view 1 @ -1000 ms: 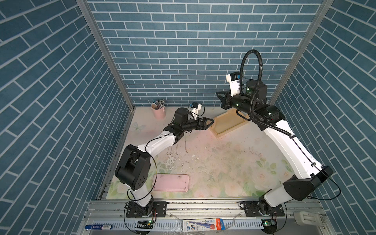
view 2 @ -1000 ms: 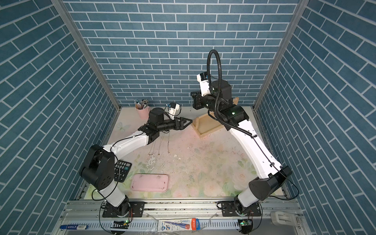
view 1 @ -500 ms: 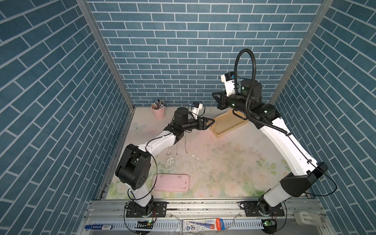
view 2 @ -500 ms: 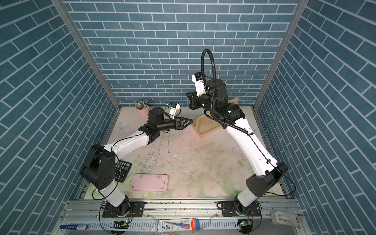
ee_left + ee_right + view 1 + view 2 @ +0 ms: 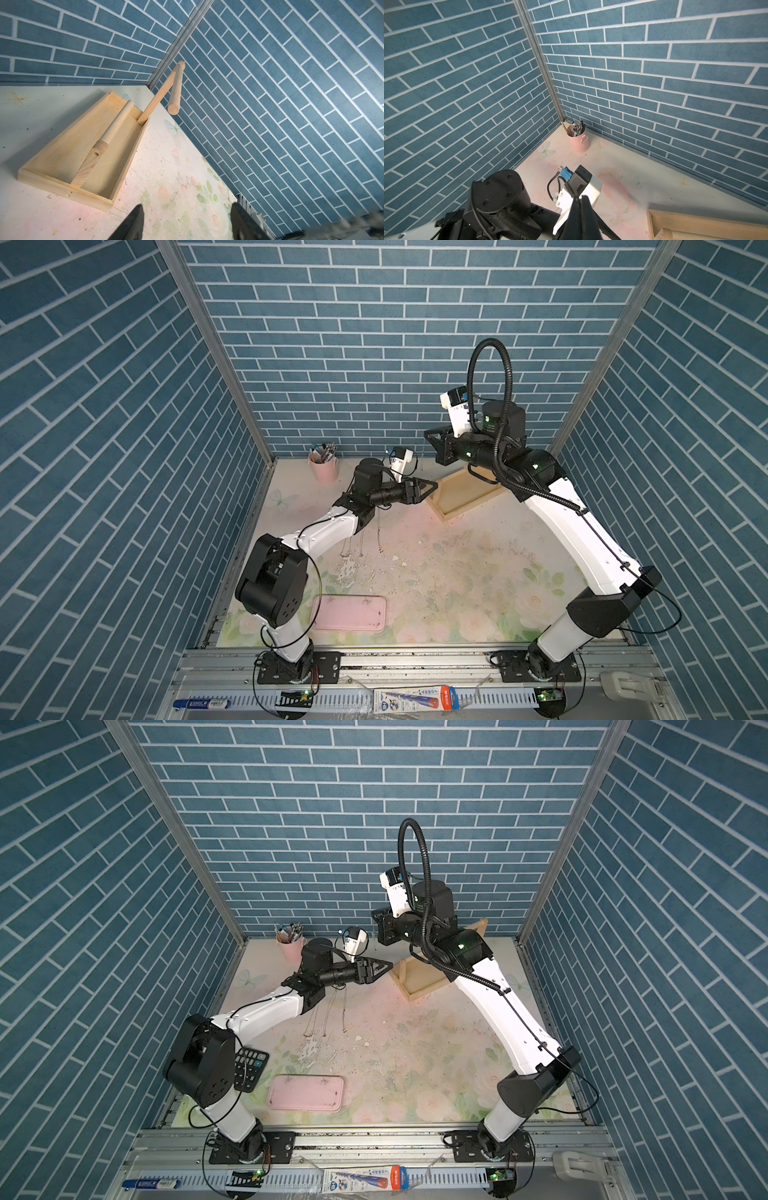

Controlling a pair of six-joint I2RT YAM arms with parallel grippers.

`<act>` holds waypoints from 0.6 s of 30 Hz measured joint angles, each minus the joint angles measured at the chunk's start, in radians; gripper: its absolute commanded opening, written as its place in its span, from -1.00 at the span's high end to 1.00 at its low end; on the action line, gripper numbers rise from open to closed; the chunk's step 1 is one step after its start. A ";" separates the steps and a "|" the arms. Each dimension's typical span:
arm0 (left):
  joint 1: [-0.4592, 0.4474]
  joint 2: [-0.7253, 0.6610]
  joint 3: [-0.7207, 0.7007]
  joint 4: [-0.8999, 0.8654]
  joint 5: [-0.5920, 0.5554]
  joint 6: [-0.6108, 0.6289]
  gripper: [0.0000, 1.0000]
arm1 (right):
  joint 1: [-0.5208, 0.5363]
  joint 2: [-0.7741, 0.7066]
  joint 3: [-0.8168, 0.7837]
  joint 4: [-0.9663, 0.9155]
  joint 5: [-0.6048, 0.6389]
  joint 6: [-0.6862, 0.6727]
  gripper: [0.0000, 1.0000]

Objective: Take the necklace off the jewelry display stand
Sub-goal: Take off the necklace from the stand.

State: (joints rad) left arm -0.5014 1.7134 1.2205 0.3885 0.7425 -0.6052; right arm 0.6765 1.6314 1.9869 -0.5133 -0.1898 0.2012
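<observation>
Wooden stand [image 5: 62,190] just beyond left fingers [image 5: 133,224]

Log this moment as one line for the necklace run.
right gripper: shut on necklace, raised beside jewelry display stand | left gripper: open, empty, facing stand | top bar: bare

Counting one jewelry display stand [image 5: 459,493], one flat pink tray [image 5: 348,612], one pink pen cup [image 5: 325,472], one calculator [image 5: 249,1065]. Counting two grippers: one left gripper [image 5: 186,207], one right gripper [image 5: 580,199]. Making out seemingly three thin necklace chains [image 5: 380,537] lying on the table [image 5: 478,572], exact number too fine for settling. Counting along the front rail [image 5: 415,668] one blue marker [image 5: 201,702], one printed carton [image 5: 415,697], one white plastic piece [image 5: 627,686].
</observation>
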 measured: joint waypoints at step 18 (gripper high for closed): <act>0.000 0.000 0.000 0.007 0.000 -0.008 -0.21 | 0.007 0.007 0.000 -0.011 0.037 -0.019 1.00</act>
State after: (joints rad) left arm -0.5014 1.7134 1.2205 0.3954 0.7422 -0.6136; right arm 0.6834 1.6382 1.9869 -0.5243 -0.1524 0.1818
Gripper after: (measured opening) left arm 0.614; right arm 0.043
